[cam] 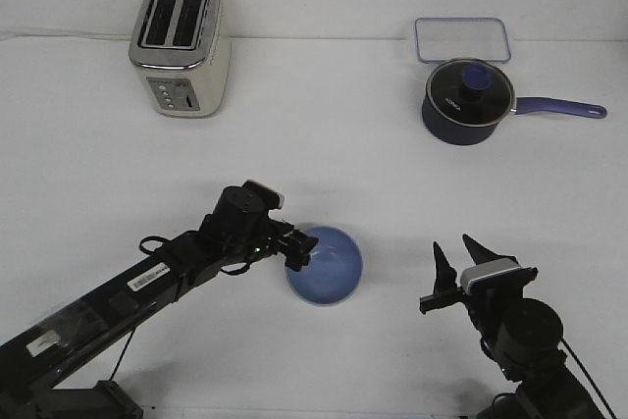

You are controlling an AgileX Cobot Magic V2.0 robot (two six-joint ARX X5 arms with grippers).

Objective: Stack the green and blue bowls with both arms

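Note:
The pale blue bowl (327, 267) stands upright on the white table, in the front middle. My left gripper (300, 247) is at the bowl's left rim, its dark fingers open just above the rim's edge. My right gripper (458, 260) is open and empty, its two pointed fingers spread and pointing up, to the right of the bowl and apart from it. No green bowl shows in this view.
A cream and silver toaster (181, 46) stands at the back left. A dark navy saucepan (467, 102) with a glass lid and a blue handle stands at the back right, with a clear rectangular container (462, 39) behind it.

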